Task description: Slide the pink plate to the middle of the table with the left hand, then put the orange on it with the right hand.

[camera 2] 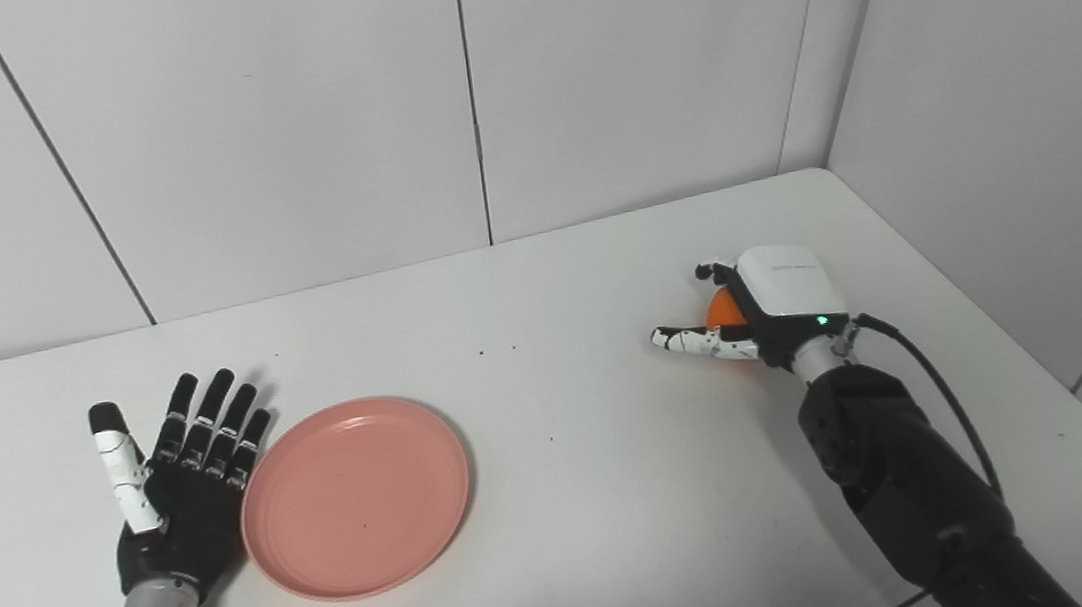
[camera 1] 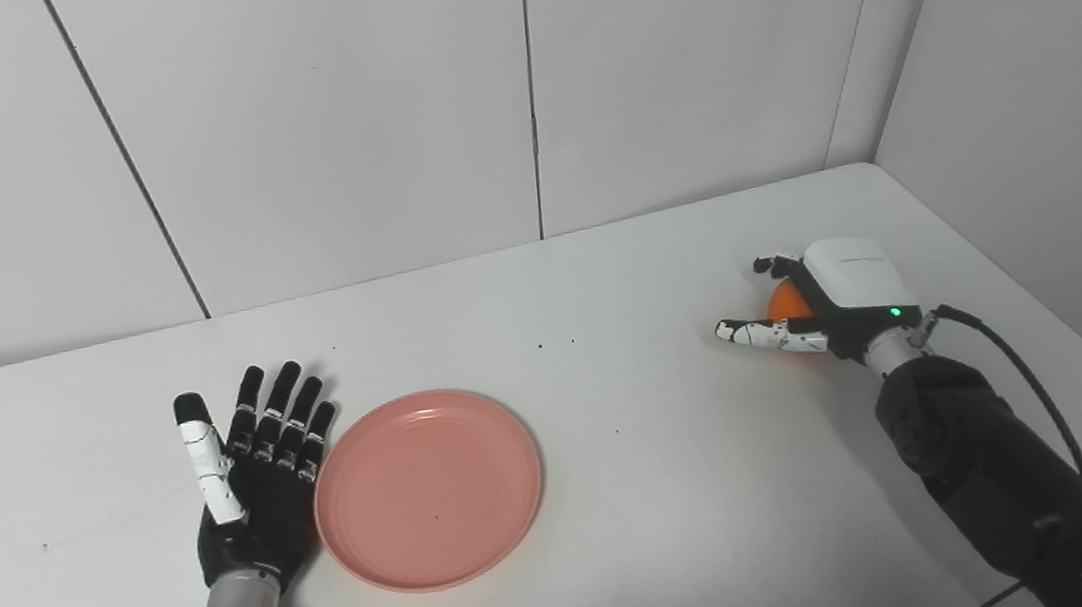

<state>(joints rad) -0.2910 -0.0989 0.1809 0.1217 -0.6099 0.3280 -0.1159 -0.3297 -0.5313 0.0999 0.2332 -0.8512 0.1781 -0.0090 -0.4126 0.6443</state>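
Two head cameras side by side, looking down and forward over the white table (camera 1: 637, 454) toward the wall corner, views almost wholly overlapping

Black-and-white hands (camera 1: 252, 475), white thumbs, black sleeves.

A round, shallow pink plate (camera 1: 429, 487) is seen lying on the white desk (camera 1: 613, 417), left of centre, with the black left hand (camera 1: 252, 475) laid flat and spread just beside its left rim. Well apart, near the right edge, a small orange (camera 1: 788, 302) is enclosed by the right hand (camera 1: 827, 299), whose fingers (camera 1: 774, 334) are curled around it.
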